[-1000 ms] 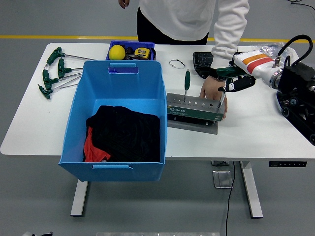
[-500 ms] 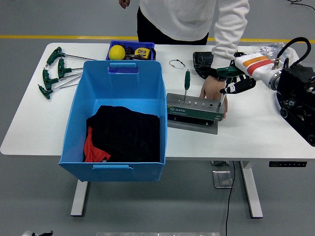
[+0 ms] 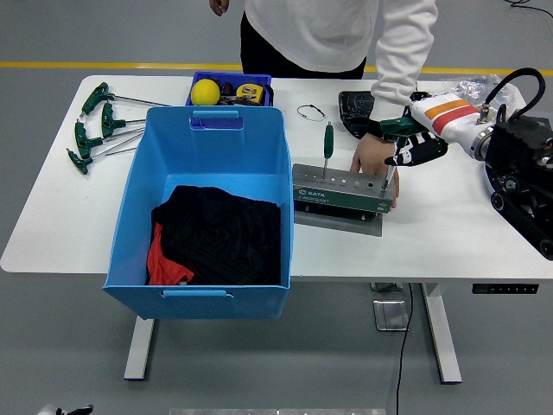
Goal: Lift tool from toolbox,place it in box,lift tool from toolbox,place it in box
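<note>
Curled fingers of the robot's right hand [image 3: 415, 149] grip the green handle of a T-handle tool [image 3: 393, 151], whose metal shaft runs straight down, long axis upright, into a hole at the right end of the grey metal toolbox rack [image 3: 339, 191]. Handle up, tip down in the rack. A second green-handled screwdriver [image 3: 327, 149] stands upright in the rack further left. Just behind the rack's right end, a person's hand [image 3: 370, 159] in a white sleeve rests against it, steadying it. To the left of the rack sits the large blue plastic box [image 3: 207, 130], holding black and red cloth [image 3: 216, 235]. Green T-handle wrenches [image 3: 97, 125] lie at the far left of the white table [image 3: 449, 233]. The left arm is out of view
</note>
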### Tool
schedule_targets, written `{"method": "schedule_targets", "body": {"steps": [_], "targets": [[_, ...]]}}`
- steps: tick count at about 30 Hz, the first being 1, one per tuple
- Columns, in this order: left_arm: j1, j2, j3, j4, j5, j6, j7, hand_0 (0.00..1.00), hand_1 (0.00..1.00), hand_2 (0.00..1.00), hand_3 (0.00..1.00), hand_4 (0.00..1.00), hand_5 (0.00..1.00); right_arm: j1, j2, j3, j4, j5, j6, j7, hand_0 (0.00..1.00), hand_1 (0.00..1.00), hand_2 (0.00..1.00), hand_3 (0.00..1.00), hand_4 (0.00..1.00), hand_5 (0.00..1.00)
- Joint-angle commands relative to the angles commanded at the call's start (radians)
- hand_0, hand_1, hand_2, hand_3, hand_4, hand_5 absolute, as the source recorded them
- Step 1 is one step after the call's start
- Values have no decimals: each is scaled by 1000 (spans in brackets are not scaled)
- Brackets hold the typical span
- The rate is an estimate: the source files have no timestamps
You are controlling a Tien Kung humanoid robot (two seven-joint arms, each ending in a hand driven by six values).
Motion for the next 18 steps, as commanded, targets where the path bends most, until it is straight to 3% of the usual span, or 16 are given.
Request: {"method": "schedule_targets", "body": {"steps": [11,12,17,18], "targets": [[0,0,0,0,0,-1,0,715,669,715,646,678,677,8,1,-9,16,3,-40,-48,2,2,62,131,998,658],[0,0,1,0,0,-2,0,715,668,715,648,677,676,7,2,-12,14,2,-46,-51,2,2,2,44,998,655],[1,-1,-11,0,12,-3,3,715,668,715,648,677,676,-2,3,-18,5,8,-66,-59,2,2,2,44,998,655],[2,-2,-13,0,13,-3,3,715,666,715,646,677,675,-3,3,-19,5,10,-70,-59,2,2,2,2,998,651]]}}
